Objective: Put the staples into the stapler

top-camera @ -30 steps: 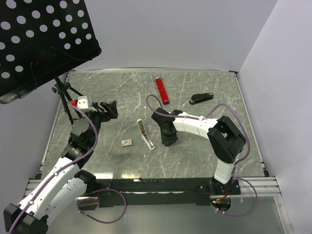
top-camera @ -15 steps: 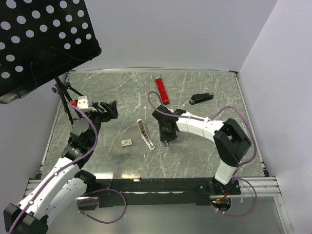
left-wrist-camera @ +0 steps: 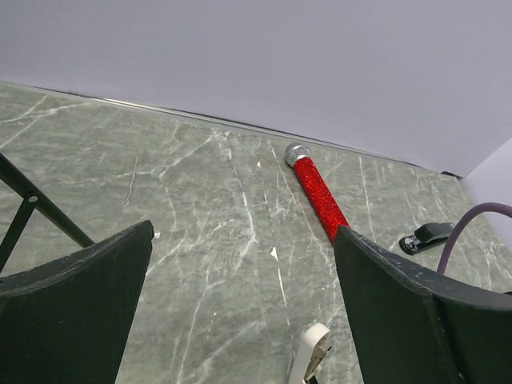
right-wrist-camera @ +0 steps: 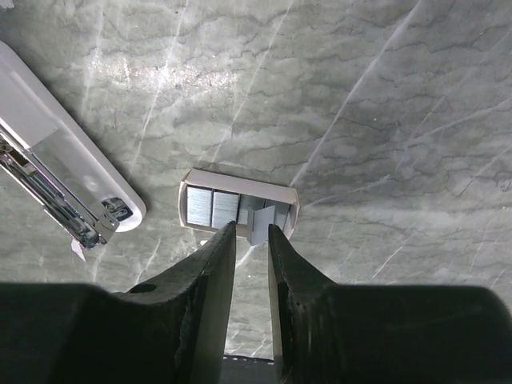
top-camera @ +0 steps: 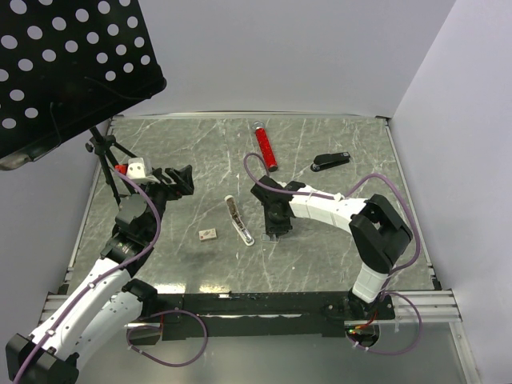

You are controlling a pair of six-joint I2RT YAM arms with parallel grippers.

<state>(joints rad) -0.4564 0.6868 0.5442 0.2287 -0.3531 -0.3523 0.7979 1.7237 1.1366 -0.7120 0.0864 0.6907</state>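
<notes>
The stapler (top-camera: 330, 162) is white and lies open mid-table; it also shows in the left wrist view (left-wrist-camera: 426, 237). My right gripper (top-camera: 274, 230) points down mid-table over a beige tray (right-wrist-camera: 238, 210) holding silver staple strips. Its fingers are nearly together, with one strip of staples (right-wrist-camera: 262, 225) standing tilted up out of the tray between the fingertips. In the right wrist view the gripper (right-wrist-camera: 252, 236) sits right at the tray's near edge. My left gripper (top-camera: 178, 179) is open and empty, raised at the left, far from both.
The white elongated stapler (top-camera: 239, 221) lies open with its metal rail showing, just left of the right gripper (right-wrist-camera: 60, 180). A small beige box piece (top-camera: 208, 234) lies left of it. A red tube (top-camera: 266, 148) lies at the back. A black stand (top-camera: 102, 152) rises at far left.
My right gripper has drawn slightly back and up from the table over the tray, and its elbow has swung right. The left arm has not moved.
</notes>
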